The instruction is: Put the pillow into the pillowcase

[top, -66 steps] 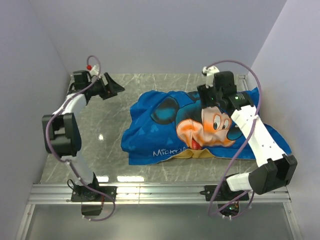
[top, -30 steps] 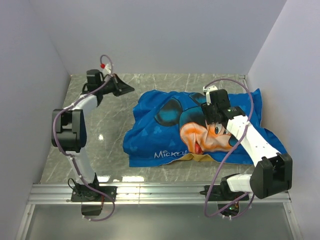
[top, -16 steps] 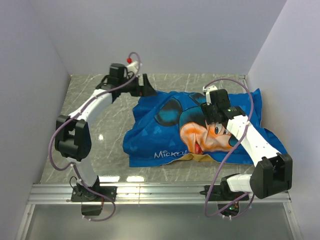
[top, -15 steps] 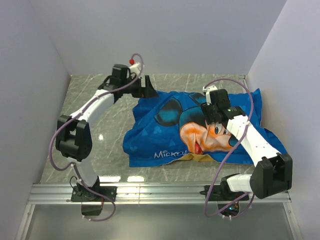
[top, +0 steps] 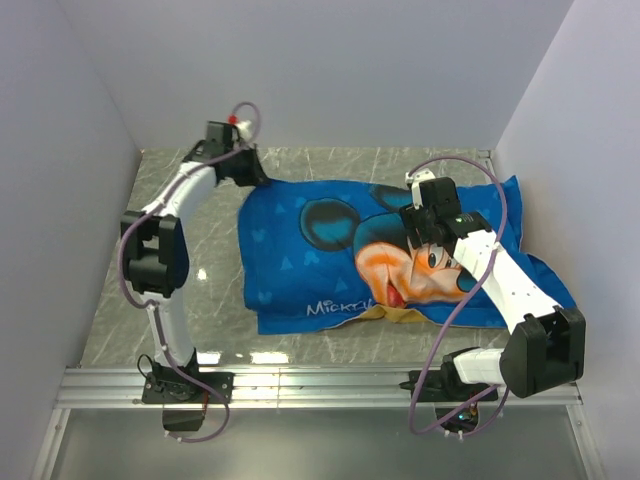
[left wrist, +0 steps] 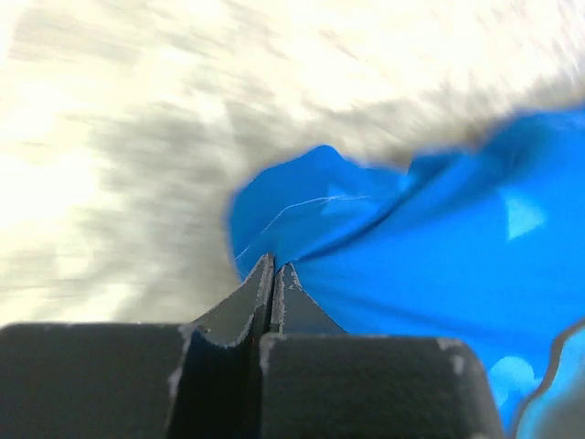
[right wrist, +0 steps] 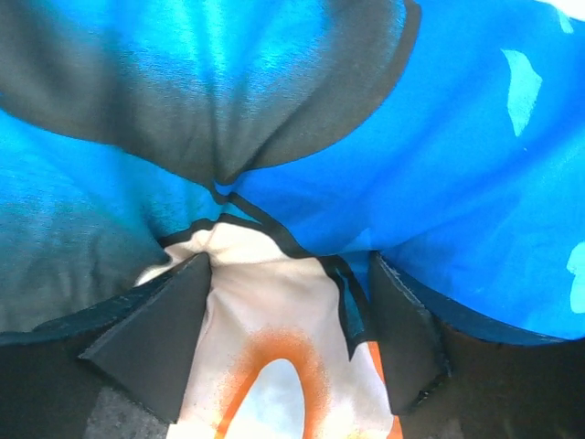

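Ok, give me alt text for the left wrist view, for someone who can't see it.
The left tool, its two dark fingers shut together, pinches a bunched corner of the bright blue fabric pillowcase. Behind lies a pale marbled tabletop, blurred.

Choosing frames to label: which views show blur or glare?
Left wrist view: grey marbled table smeared by motion blur, bright blue fabric pillowcase soft. Right wrist view: fairly sharp. Top view: sharp, glare patches on the table's near edge.
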Tool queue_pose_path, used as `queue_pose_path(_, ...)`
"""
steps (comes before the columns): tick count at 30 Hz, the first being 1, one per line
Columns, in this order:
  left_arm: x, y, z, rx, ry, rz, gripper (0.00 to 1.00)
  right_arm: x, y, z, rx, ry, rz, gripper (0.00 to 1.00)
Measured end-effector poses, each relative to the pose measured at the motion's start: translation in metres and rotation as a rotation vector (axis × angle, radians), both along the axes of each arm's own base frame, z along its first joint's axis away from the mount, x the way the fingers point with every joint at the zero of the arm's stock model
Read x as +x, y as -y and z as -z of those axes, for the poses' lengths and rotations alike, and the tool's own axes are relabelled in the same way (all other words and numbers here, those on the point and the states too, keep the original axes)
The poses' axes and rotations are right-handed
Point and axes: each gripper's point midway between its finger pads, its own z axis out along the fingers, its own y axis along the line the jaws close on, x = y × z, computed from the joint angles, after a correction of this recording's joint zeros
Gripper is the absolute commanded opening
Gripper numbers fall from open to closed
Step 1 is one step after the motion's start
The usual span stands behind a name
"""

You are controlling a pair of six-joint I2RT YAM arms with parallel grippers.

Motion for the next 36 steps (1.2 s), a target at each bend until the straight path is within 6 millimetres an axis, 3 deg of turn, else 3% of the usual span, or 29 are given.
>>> queue_pose_path(3,0.024,-0.053,0.006,0.001,-0.010,-0.078,0.01,0.004,-0.006,-0.004,0.030,0.020,-0.009,0.79)
queue_pose_path(5,0.027,-0.076,0.014,0.024,-0.018,-0.106,0.25,0.011,-0.016,-0.015,0.069,0.053,-0.027,0.80)
queue_pose_path(6,0.028,-0.086,0.017,0.047,-0.014,-0.117,0.56,0.013,-0.018,-0.021,0.079,0.064,-0.030,0.80)
queue_pose_path(9,0.035,-0.109,0.013,0.089,0.018,-0.140,0.76,0.013,-0.020,-0.035,0.097,0.064,-0.039,0.83)
queue_pose_path(12,0.034,-0.123,-0.004,0.092,0.059,-0.134,0.83,0.007,-0.024,-0.048,0.124,0.047,-0.063,0.84)
queue_pose_path(13,0.028,-0.125,-0.011,0.087,0.069,-0.122,0.90,0.005,-0.027,-0.054,0.139,0.045,-0.078,0.84)
queue_pose_path(16,-0.021,-0.124,-0.035,0.061,0.082,-0.041,0.95,-0.008,-0.037,-0.068,0.190,0.050,-0.144,0.84)
queue_pose_path(20,-0.115,-0.119,-0.053,0.071,0.093,0.126,0.95,-0.026,-0.043,-0.059,0.216,0.020,-0.203,0.82)
queue_pose_path(22,-0.160,-0.112,-0.047,0.094,0.085,0.237,0.95,-0.034,-0.044,-0.042,0.218,-0.031,-0.221,0.81)
queue_pose_path(26,-0.232,-0.100,-0.004,0.086,-0.029,0.446,0.99,-0.041,-0.046,0.001,0.210,-0.174,-0.224,0.78)
queue_pose_path(29,-0.265,-0.091,0.025,0.088,-0.089,0.557,0.99,-0.040,-0.046,0.018,0.203,-0.226,-0.217,0.79)
queue_pose_path(33,-0.299,-0.063,0.051,0.184,-0.039,0.739,0.98,-0.037,-0.047,0.019,0.205,-0.224,-0.213,0.79)
queue_pose_path(35,-0.309,-0.049,0.058,0.233,0.012,0.808,0.91,-0.036,-0.047,0.019,0.205,-0.222,-0.212,0.79)
queue_pose_path(36,-0.308,-0.044,0.063,0.256,0.037,0.823,0.73,-0.036,-0.047,0.019,0.204,-0.222,-0.212,0.79)
